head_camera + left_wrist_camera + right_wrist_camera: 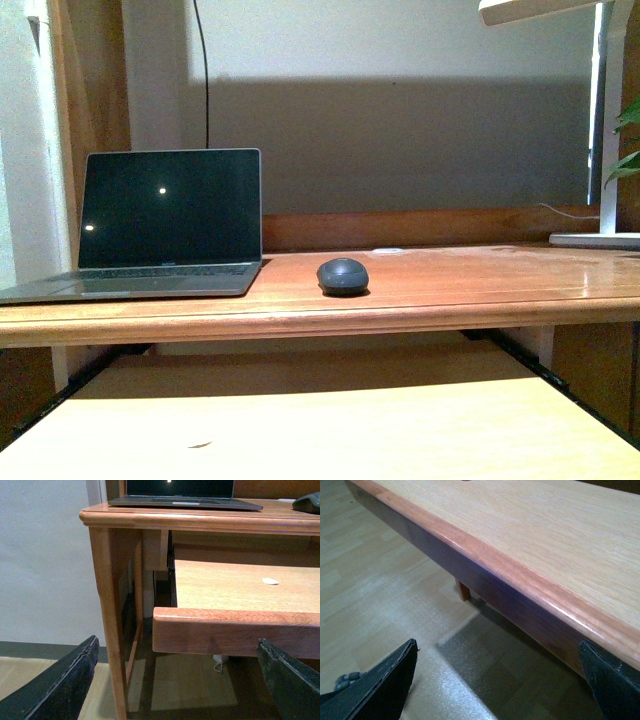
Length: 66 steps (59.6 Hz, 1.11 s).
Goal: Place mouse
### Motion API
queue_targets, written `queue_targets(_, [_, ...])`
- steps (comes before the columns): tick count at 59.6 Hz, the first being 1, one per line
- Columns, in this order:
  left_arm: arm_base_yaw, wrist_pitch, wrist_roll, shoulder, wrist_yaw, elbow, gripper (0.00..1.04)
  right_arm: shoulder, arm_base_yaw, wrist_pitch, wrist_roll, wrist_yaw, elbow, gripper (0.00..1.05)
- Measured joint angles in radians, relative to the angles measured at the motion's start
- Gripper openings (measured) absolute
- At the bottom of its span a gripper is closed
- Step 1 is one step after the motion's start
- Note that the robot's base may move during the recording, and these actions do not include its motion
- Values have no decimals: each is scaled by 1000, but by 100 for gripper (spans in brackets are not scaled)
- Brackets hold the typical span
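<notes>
Pale wooden pull-out shelf sits nearest; at twelve o'clock rests small dark grey rounded mouse, ungrasped. Both pincers gape, empty; reaching comes next, I judge.

The front view faces the desk level, low, near its edge. The left wrist view looks from slightly above at the desk's corner; the right hangs close beside the tray. All share that tray.
</notes>
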<state>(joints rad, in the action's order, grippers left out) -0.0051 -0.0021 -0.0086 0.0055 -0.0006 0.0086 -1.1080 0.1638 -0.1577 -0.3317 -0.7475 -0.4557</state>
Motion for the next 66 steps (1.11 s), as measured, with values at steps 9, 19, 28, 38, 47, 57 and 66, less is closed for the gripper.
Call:
queue_targets(9, [0,0,0,0,0,0,97,-56,76,-62,53,54,-12,97])
queue_targets(19, [0,0,0,0,0,0,97,-121,118,-120,74,112,-33,97])
queue_targets(28, [0,0,0,0,0,0,97,-227,150,-215,121,223,-91,97])
queue_targets(38, [0,0,0,0,0,0,97,-381,173,-276,190,424,-217,97])
queue_targets(47, [0,0,0,0,0,0,97,-520,199,-286,248,603,-348,97])
queue_targets(57, [0,0,0,0,0,0,97,-642,221,-278,287,763,-483,97])
queue_targets(66, [0,0,0,0,0,0,97,-719,223,-272,312,890,-578,97])
